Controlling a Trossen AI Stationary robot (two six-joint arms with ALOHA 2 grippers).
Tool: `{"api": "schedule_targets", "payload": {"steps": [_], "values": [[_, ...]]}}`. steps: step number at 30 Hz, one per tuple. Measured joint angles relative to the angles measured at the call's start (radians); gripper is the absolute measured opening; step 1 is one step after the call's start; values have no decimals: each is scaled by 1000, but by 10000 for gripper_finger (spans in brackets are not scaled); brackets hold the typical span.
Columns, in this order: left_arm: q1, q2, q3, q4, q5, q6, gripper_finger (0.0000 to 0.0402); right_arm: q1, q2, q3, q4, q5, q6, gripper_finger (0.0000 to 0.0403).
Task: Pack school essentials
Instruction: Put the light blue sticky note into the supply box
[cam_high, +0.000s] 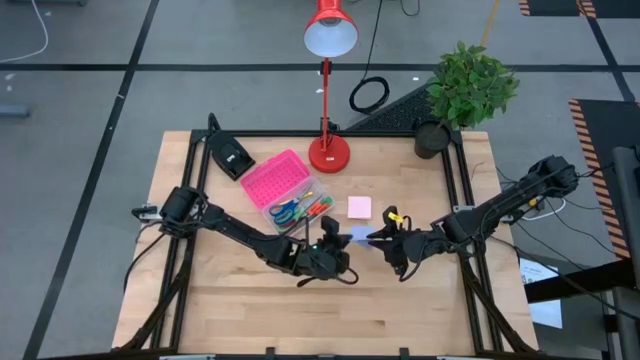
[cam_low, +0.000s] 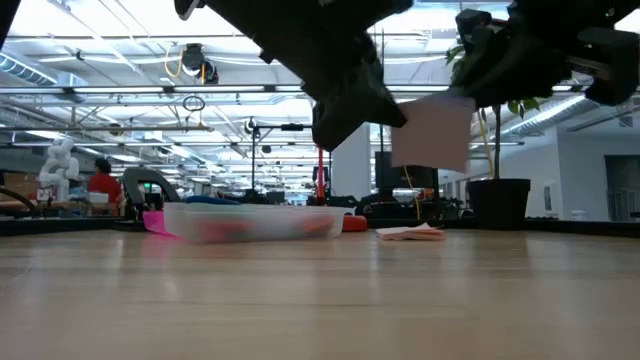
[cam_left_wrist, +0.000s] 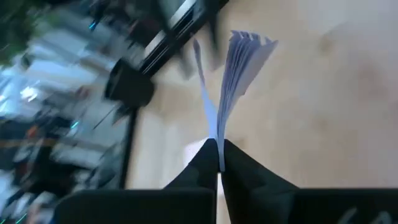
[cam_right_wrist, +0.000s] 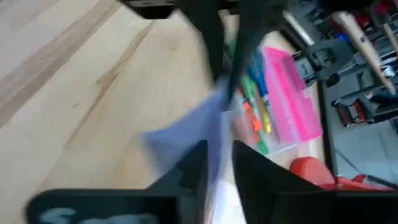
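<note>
Your left gripper (cam_left_wrist: 219, 163) is clamped on the edge of the blue sticky-note pad (cam_left_wrist: 239, 68), held in the air above mid-table, and your right gripper (cam_right_wrist: 219, 163) has its fingers around the same pad from the opposite side. Beyond them, the pink sticky-note pad (cam_high: 359, 208) lies on the table (cam_high: 240, 300), beside the clear box (cam_high: 290, 205) holding scissors (cam_high: 286, 211) and pens, its pink lid (cam_high: 272, 179) open.

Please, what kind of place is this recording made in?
Probably a large robotics lab or workshop hall. The low view shows a high ceiling with rows of lights and workstations behind the wooden table; the high view shows hazard-striped floor markings.
</note>
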Motion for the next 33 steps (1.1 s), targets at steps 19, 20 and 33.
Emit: {"api": "schedule_targets", "payload": {"steps": [19, 20, 33], "values": [[-20, -51, 0, -370, -368, -235, 6, 0, 0, 0, -9, 81, 106, 204], [-19, -67, 1, -423, -368, -289, 6, 0, 0, 0, -17, 85, 106, 202], [82, -181, -1, -923, -279, -877, 10, 7, -60, 0, -68, 186, 126, 188]]}}
